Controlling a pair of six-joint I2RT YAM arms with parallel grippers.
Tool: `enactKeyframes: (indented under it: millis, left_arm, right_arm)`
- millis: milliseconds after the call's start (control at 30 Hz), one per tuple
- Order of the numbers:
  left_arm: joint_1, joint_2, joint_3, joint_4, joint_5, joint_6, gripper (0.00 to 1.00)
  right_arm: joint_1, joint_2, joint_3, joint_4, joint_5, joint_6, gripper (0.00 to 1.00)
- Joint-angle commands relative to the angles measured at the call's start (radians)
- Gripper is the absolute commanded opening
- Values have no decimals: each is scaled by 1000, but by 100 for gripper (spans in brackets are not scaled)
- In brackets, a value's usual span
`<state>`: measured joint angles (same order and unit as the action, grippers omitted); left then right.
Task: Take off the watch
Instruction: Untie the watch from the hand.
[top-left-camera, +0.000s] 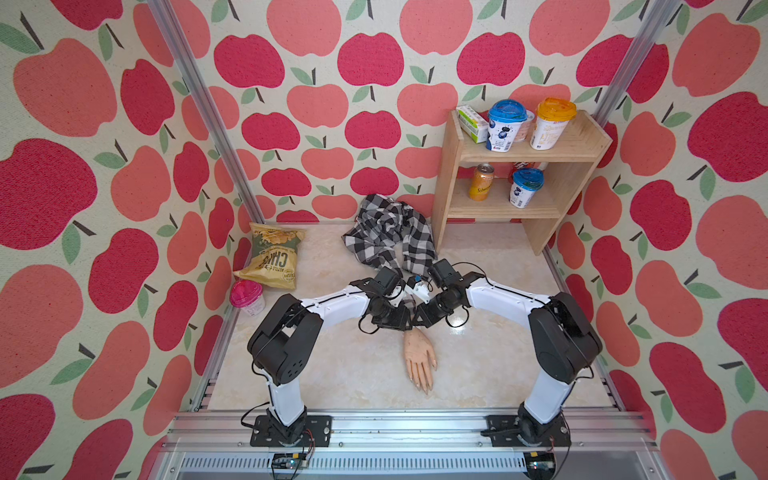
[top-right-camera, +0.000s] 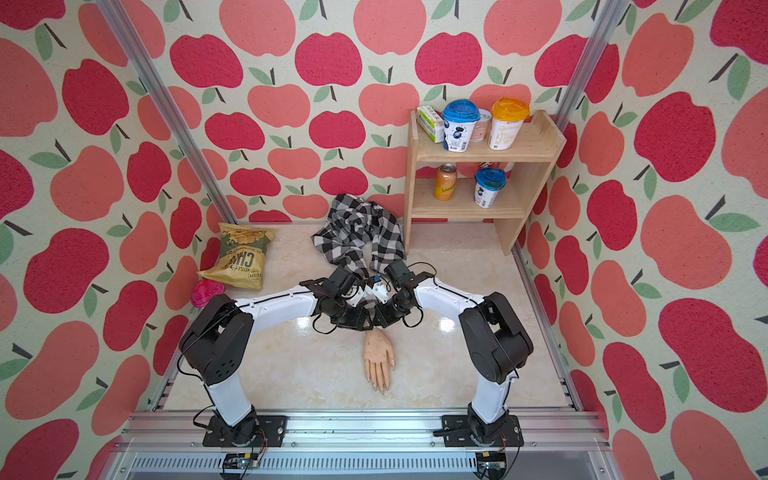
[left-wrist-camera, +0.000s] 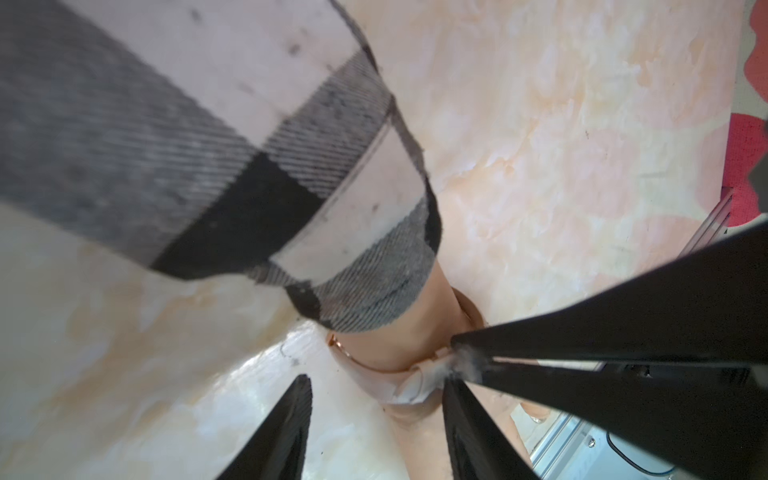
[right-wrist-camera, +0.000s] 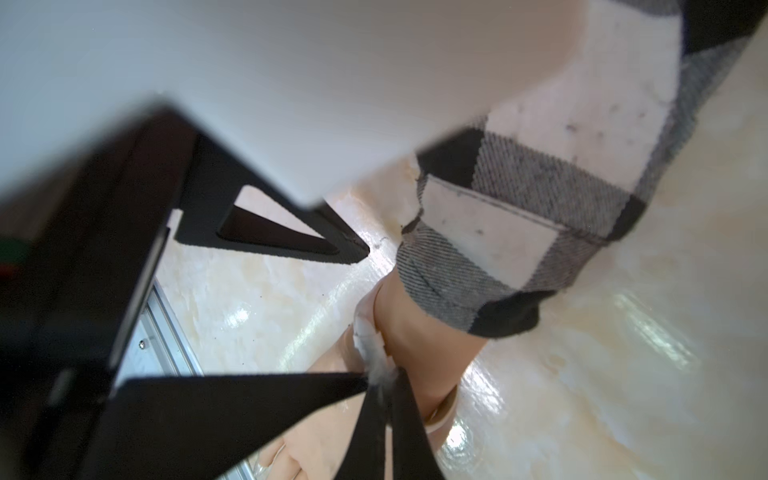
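1. Down at the wrist of the mannequin hand (top-left-camera: 419, 353), the right gripper (right-wrist-camera: 384, 382) has its fingers (right-wrist-camera: 409, 432) pressed together on the loose white strap end of the watch (left-wrist-camera: 395, 380), pinching it at their very tips.
2. The watch sits around the wrist, just beyond those tips. Its rose-gold part shows on the side of the wrist away from the right fingers, low against the table (top-left-camera: 478, 374).
3. The left gripper (left-wrist-camera: 376, 380) has its fingers (left-wrist-camera: 469, 428) spread apart and holds nothing. The wrist and strap lie between them.
4. One left fingertip stands just beside the right gripper's tips at the strap end; whether it touches the strap cannot be told. The other left fingertip is apart from the wrist, over bare table.
5. The edge of the checked sleeve cuff (left-wrist-camera: 365, 257) lies near the strap, on the forearm side of both pairs of fingers. A band of bare skin shows between the cuff edge and the strap.
6. Bare table spreads on the outer side of each gripper and past the mannequin's fingertips.
7. In both top views the two arms meet over the forearm and hide the watch. The wooden shelf (top-left-camera: 582, 149) stands well behind the right fingers. The chips bag (top-left-camera: 272, 257) and the pink-lidded cup (top-left-camera: 247, 295) lie well off to the outer side of the left fingers.
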<state>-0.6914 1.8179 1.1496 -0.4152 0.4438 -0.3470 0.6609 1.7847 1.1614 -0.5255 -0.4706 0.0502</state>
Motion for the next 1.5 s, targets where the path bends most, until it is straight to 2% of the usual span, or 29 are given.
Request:
enactKeyframes:
  millis: [0,133,433,700,800,900,1033,1167,1200,1233,1300,1333,1400,1467]
  left_arm:
    - [-20,30,26,-13,-49,57,54]
    - [-21,37,35,-17,-79,69,56]
    - [-23,129,171,-84,-118,192,58]
    - [-16,196,267,-110,-82,300,58]
    - [-14,208,293,-126,-81,356,58]
    - [-2,212,316,-137,-71,404,56]
    - [49,195,308,-106,15,427,55]
    - [79,215,347,-116,46,467,56]
    - [81,221,356,-114,54,471,55]
    - [80,232,374,-120,58,473,50]
    - [76,260,417,-148,62,480,25]
    - [72,272,437,-167,64,482,14]
    - [63,293,459,-186,58,489,8]
    - [57,302,463,-198,52,492,5]
  right_arm:
    - [-8,9,-21,-8,-21,20,0]
    - [-28,6,-19,-8,-50,15,0]
    - [-60,77,15,-58,-71,-2,0]
    - [-64,140,51,-111,-49,-16,2]
    - [-64,148,57,-122,-27,-17,7]
    - [-63,148,58,-127,-1,-19,8]
    - [-74,141,58,-129,15,-18,8]
    - [-76,125,65,-132,18,-12,8]
    - [-76,119,65,-135,18,-10,9]
    - [-75,110,65,-137,28,-9,10]
    - [-73,94,67,-146,52,-5,15]
    - [-71,87,70,-152,60,-4,21]
    - [-57,79,76,-163,102,-4,29]
    - [-41,78,89,-182,135,-11,28]
